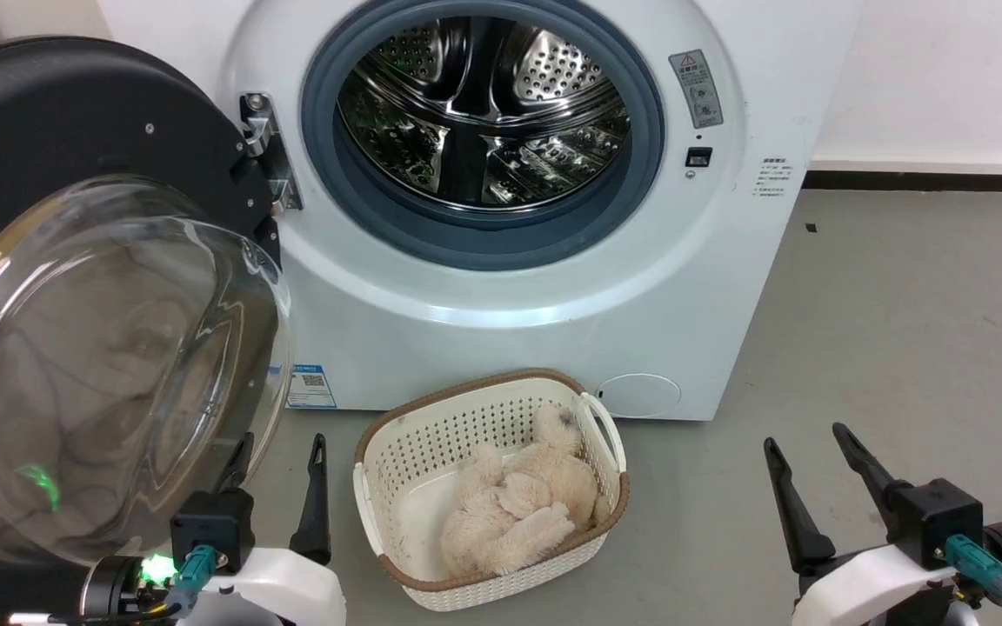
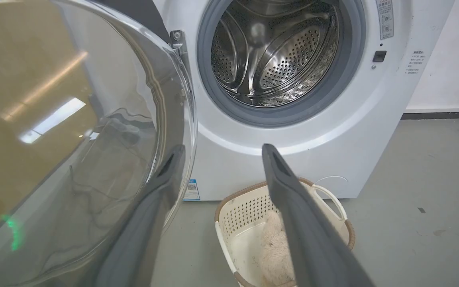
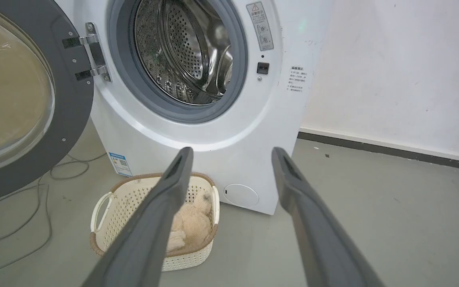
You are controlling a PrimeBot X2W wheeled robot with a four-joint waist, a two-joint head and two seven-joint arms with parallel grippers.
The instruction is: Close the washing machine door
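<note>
The washing machine point(image 1: 666, 287) is a white front-loader with its steel drum point(image 1: 484, 104) exposed inside a grey seal. The washing machine door point(image 1: 49, 122) stands swung open at the left on its metal hinge point(image 1: 270, 152), and its clear glass bowl point(image 1: 110, 365) bulges toward me. My left gripper point(image 1: 282, 452) is open at the lower left; its left finger is seen through the bowl's edge point(image 2: 189, 119), and I cannot tell whether they touch. At the lower right my right gripper point(image 1: 804, 436) is open over bare floor, holding nothing. In the right wrist view the door's dark rim point(image 3: 70, 119) lies left of the right gripper point(image 3: 232, 149).
A cream laundry basket point(image 1: 431, 435) holding a fluffy beige plush toy point(image 1: 518, 504) stands on the grey floor in front of the washer, between my grippers. Cables point(image 3: 22, 223) trail on the floor under the door. A white wall point(image 3: 393, 59) runs along the right.
</note>
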